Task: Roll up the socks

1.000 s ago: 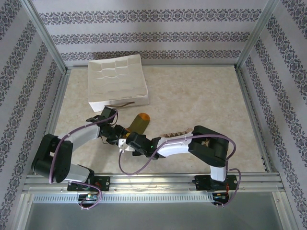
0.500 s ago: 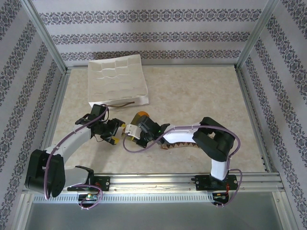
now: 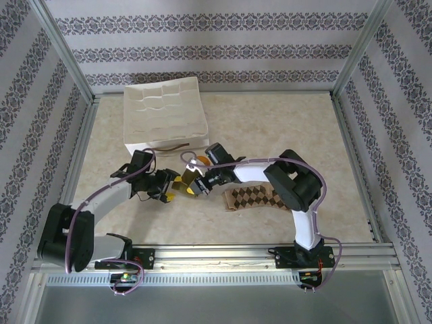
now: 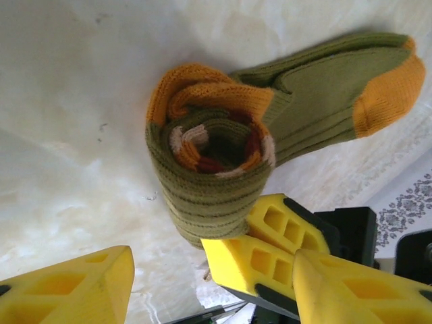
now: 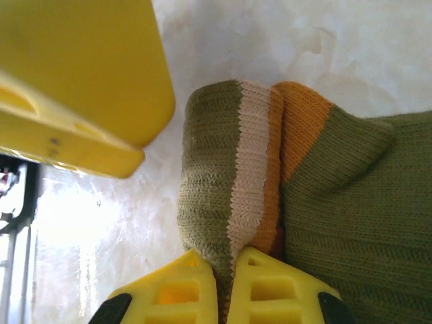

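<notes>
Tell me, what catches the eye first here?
A green sock with orange trim sits half rolled into a fat coil at the middle of the table, its edge pinched by the right claw while the left claw stands open beside it. A brown diamond-patterned sock lies flat to the right, partly under the right arm.

Your pale marbled counter [image 3: 283, 135] carries a half-rolled green sock [image 4: 216, 182] between the left pincer [image 3: 169, 190] and the right pincer [image 3: 193, 183]. An argyle sock [image 3: 253, 199] lies flat to the right of the right pincer, and a white tray [image 3: 164, 115] sits beyond both.
</notes>
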Controlling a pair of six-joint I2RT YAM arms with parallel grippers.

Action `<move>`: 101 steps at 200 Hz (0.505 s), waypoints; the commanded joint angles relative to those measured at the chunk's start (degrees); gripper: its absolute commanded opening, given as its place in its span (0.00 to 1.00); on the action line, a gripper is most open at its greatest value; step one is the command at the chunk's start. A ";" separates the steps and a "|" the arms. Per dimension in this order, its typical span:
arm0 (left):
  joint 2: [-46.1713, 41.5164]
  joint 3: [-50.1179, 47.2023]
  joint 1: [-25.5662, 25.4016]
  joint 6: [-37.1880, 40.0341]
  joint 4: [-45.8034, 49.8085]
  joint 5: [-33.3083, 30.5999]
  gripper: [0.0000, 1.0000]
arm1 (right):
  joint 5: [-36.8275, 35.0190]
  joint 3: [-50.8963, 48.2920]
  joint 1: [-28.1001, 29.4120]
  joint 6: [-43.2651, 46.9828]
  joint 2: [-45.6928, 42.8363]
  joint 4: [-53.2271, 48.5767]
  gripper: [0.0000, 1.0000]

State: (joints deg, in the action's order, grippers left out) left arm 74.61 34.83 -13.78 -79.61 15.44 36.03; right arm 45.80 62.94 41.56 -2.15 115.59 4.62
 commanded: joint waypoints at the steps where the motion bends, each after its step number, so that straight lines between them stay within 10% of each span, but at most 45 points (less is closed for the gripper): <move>1: 2.50 -0.17 -1.33 0.19 -4.66 0.89 0.61 | 2.20 -1.97 -1.62 -4.97 4.99 -8.14 0.00; 101: 14.14 4.46 -4.66 8.30 -6.89 -4.51 0.54 | 9.55 1.43 -6.16 -13.15 11.83 -9.66 0.00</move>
State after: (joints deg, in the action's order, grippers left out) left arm 85.95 37.43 -16.67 -76.23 9.34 34.85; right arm 60.05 66.30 35.81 -12.64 121.97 3.68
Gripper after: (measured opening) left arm 0.544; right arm 0.042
